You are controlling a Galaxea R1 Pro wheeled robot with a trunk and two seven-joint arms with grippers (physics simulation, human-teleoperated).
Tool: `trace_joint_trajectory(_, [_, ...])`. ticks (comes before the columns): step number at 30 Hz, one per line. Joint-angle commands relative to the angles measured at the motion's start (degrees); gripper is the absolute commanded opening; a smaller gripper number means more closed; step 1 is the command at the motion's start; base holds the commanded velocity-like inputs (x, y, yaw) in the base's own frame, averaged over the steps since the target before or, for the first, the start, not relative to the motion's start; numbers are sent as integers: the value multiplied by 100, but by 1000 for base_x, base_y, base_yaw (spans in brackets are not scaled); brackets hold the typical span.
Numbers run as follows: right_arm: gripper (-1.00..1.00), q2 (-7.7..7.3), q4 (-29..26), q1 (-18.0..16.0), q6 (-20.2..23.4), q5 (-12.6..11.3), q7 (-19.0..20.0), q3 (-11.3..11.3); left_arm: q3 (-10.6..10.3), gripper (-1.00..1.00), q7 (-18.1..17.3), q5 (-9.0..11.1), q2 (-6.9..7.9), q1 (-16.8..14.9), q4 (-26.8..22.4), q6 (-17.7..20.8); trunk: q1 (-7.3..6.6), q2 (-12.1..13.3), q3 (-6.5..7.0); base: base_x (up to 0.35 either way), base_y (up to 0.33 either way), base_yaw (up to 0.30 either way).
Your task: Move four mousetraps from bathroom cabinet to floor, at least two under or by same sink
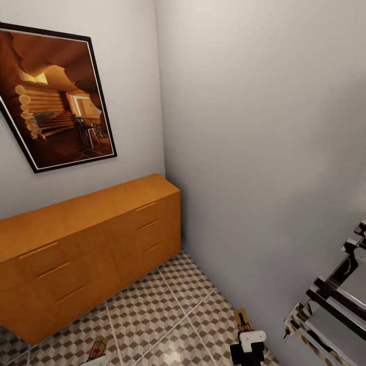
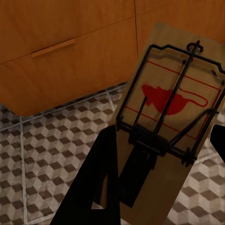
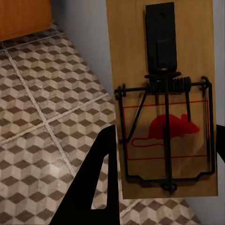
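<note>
Left claw [image 2: 159,183] pinches a trap [image 2: 171,108] over the floor [image 2: 42,154], near the cabinet [image 2: 61,56] front. Right claw [image 3: 161,183] pinches a second trap [image 3: 164,93] above the tiles beside the wall [image 3: 79,23]. In head view both traps sit low in frame; cabinet drawers closed.
</note>
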Motion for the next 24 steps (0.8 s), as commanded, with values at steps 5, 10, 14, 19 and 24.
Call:
trace_joint_trajectory(5, [-100, 3, 1, -3, -3, -19, -51, 49, -31, -100, 67, -43, -5, -7, 17, -11, 4, -11, 35, 0, 0, 0])
trace_joint_trajectory(10, [-100, 2, 0, -4, -3, -19, -51, 49, -31, -100, 67, -43, -5, -7, 16, -11, 4, -11, 81, 0, 0, 0])
trace_joint_trajectory(14, [-100, 3, -1, -2, -3, -19, -51, 49, -31, -100, 67, -43, -5, -7, 16, -11, 4, -11, 118, 0, 0, 0])
trace_joint_trajectory(19, [-100, -4, 0, -4, -3, -19, -51, 49, -31, -100, 67, -43, -5, -7, 17, -11, 4, -11, 164, 0, 0, 0])
trace_joint_trajectory(24, [-100, -5, 0, -3, -3, -19, -51, 49, -31, -100, 67, -43, -5, -7, 17, -11, 4, -11, 210, 0, 0, 0])
